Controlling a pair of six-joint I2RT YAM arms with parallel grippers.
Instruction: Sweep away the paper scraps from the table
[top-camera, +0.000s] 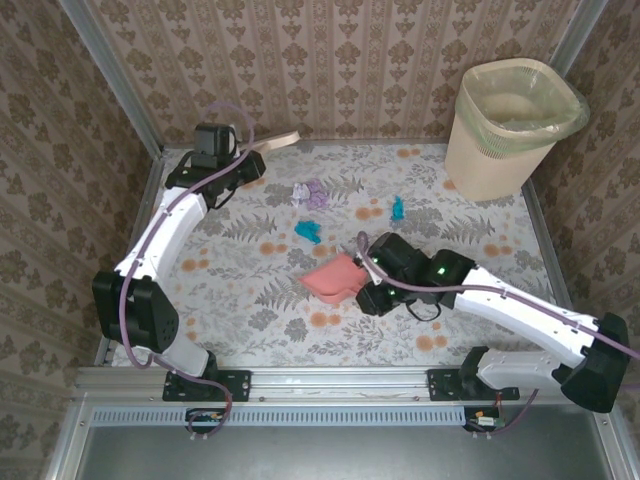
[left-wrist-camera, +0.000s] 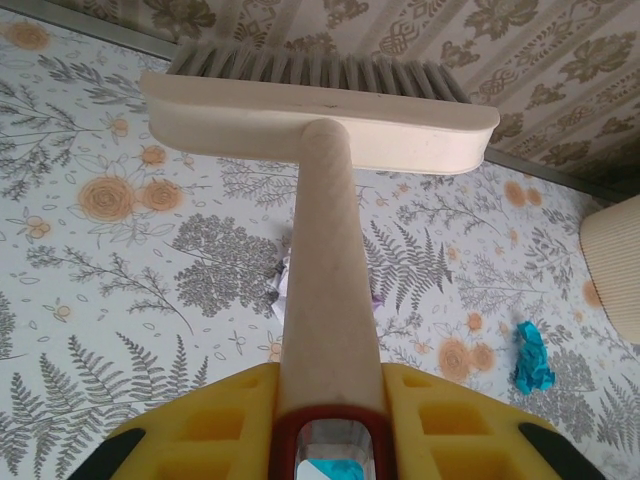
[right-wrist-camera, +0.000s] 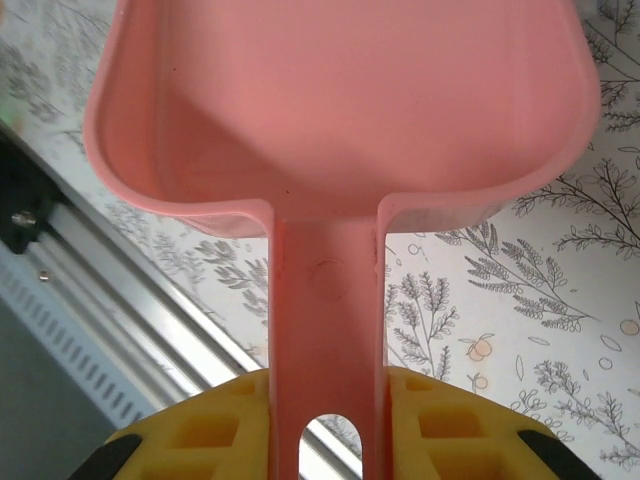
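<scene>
Over the table (top-camera: 250, 320), left gripper (left-wrist-camera: 330, 400) pinches the brush (left-wrist-camera: 320, 120), right gripper (right-wrist-camera: 328, 400) the pink dustpan (right-wrist-camera: 340, 110).

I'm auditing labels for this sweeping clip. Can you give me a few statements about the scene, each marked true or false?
1. The left gripper is shut on the handle of the cream long-bristled brush. True.
2. The pink plastic dustpan in the right gripper holds swept-up paper. False: its pan is empty.
3. Two teal crumpled paper wads lie on the fern-print table. True.
4. The cream waste basket lies tipped over. False: it stands upright at the table's far right corner.
</scene>
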